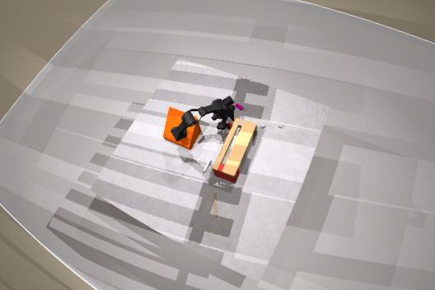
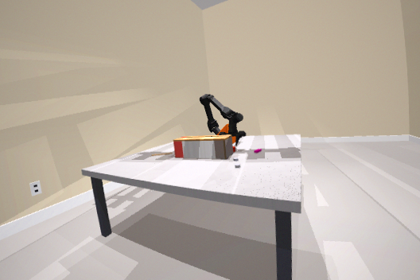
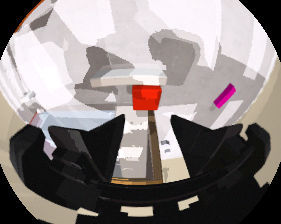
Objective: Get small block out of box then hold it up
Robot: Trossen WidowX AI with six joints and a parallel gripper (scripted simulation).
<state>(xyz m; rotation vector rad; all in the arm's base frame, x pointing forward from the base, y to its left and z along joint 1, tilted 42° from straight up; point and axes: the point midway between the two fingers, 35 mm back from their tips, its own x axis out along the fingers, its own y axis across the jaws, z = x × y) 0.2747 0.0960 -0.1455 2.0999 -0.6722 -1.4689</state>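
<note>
The small red block [image 1: 230, 126] [image 2: 234, 149] [image 3: 146, 97] is outside the box, low beside its far end in the top view; the black fingers partly hide it there. The box [image 1: 244, 138] [image 2: 200, 149] has a tan top and a red near end; in the wrist view a brown wall [image 3: 155, 145] runs between the fingers. My gripper [image 1: 227, 123] [image 3: 148, 117] is open, with nothing between its fingertips. It points down close to the block, which shows just beyond the fingertips in the wrist view. The exact gap is unclear.
A magenta piece [image 1: 239, 106] [image 2: 258, 150] [image 3: 225, 96] lies past the box's far end. Small grey pieces [image 1: 280, 126] [image 2: 237, 165] lie to the right of the box's far end in the top view. A pale bar [image 3: 128, 77] is beside the block. A white bar [image 1: 207, 166] and a thin stick [image 1: 214, 203] lie near the red end.
</note>
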